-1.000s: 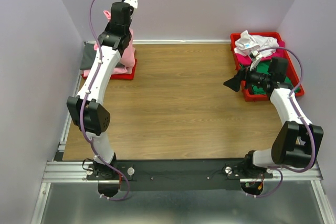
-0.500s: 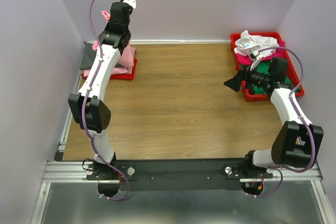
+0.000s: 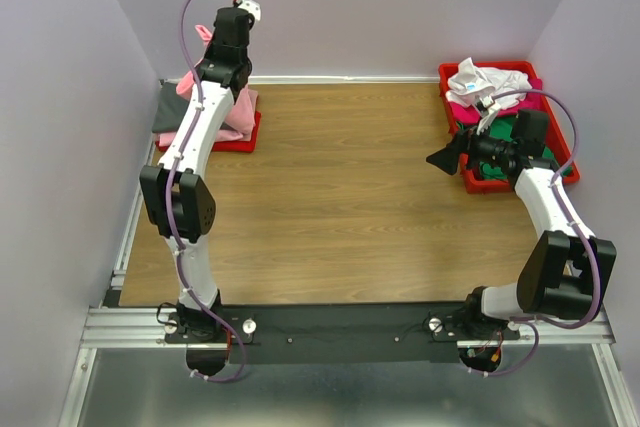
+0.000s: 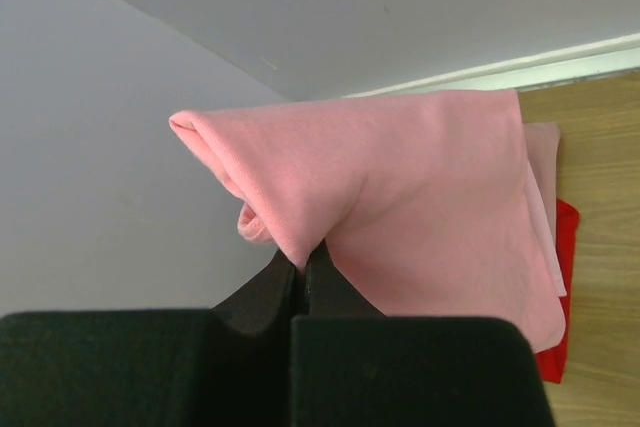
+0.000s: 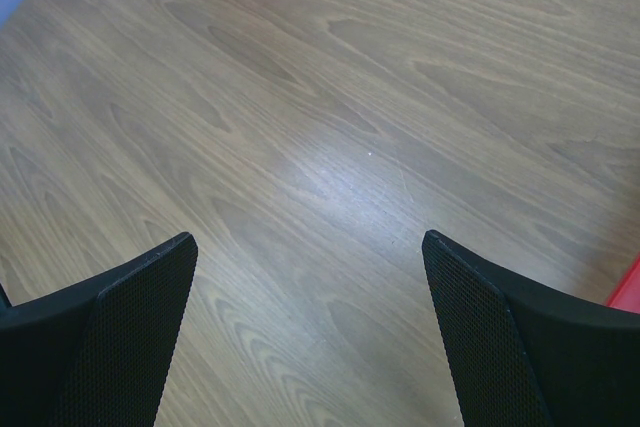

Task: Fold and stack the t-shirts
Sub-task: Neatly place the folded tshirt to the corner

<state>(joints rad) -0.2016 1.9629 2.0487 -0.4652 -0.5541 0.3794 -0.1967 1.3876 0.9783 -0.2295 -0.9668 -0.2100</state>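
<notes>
The left gripper (image 4: 305, 265) pinches the pink t-shirt (image 4: 420, 187), which hangs above the stack of folded t-shirts, hem apparently touching it. The right gripper (image 5: 308, 247), well apart from that stack, gapes wide.

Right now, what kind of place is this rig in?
Probably a lab test cell, not a home: plain lilac walls box in a wood-grain table, an aluminium-extrusion rail runs along its near edge, and a red plastic tray holds crumpled cloth t-shirts.
</notes>
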